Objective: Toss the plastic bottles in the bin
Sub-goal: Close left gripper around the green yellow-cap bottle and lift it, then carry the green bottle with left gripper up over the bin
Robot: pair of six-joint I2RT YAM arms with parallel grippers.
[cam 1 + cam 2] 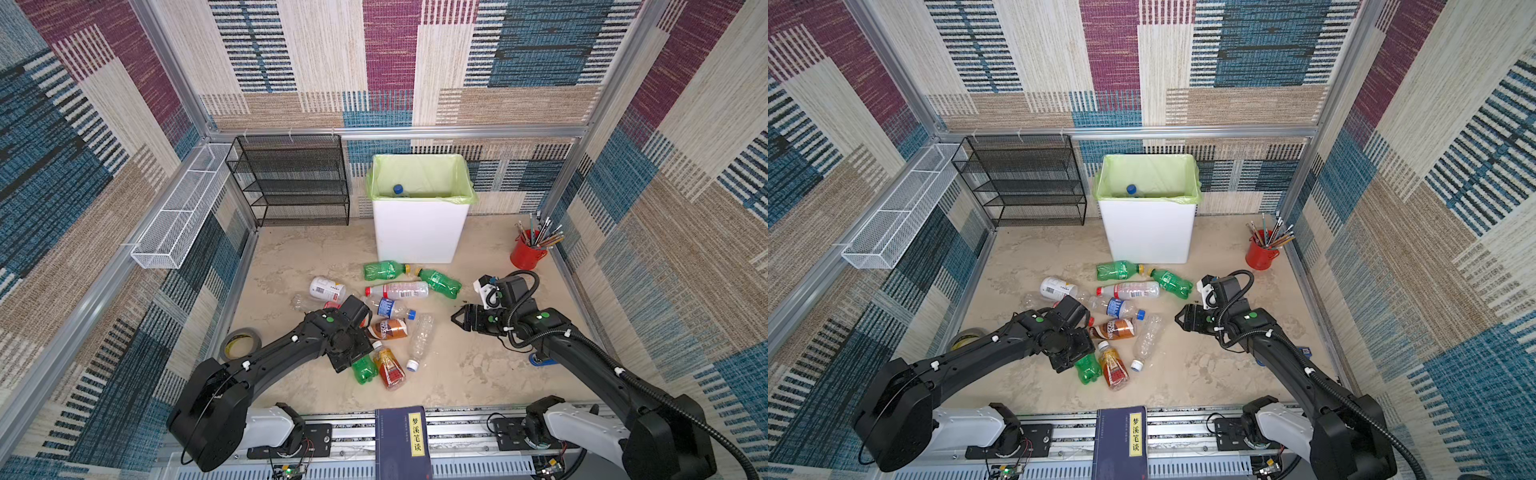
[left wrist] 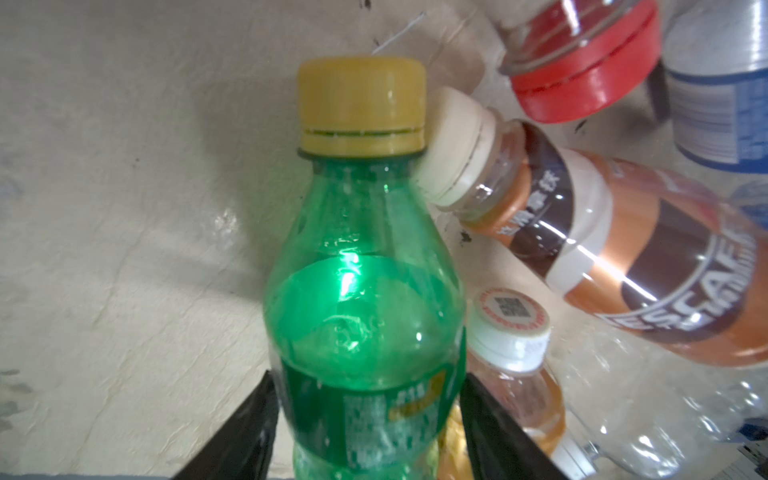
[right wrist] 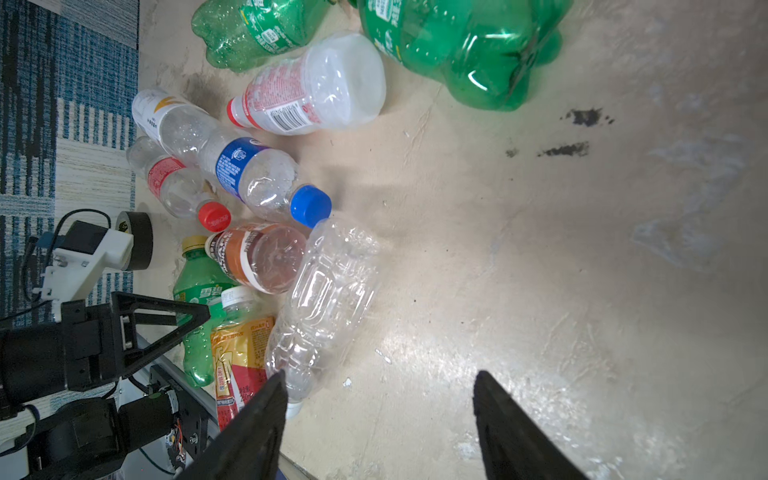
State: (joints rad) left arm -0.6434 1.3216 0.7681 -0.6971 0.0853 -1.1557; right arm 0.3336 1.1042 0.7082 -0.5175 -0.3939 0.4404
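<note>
Several plastic bottles lie in a heap mid-table in both top views. A green bottle (image 2: 365, 291) with a yellow cap stands between the fingers of my left gripper (image 2: 368, 382), which press both sides of its label; from above it is the green bottle (image 1: 364, 369) half hidden under the left wrist. Beside it lie an amber bottle (image 1: 388, 368), a brown bottle (image 1: 388, 328) and a clear bottle (image 1: 420, 340). My right gripper (image 3: 380, 382) is open over bare table, right of the heap (image 1: 455, 318). The bin (image 1: 419, 232) stands behind, a blue-capped bottle (image 1: 399, 190) inside.
A red cup of pencils (image 1: 525, 251) stands at the back right. A black mesh rack (image 1: 291, 183) and a white wire basket (image 1: 178, 216) line the back left. A tape roll (image 1: 240, 343) lies left of the left arm. A blue book (image 1: 401, 440) sits at the front edge.
</note>
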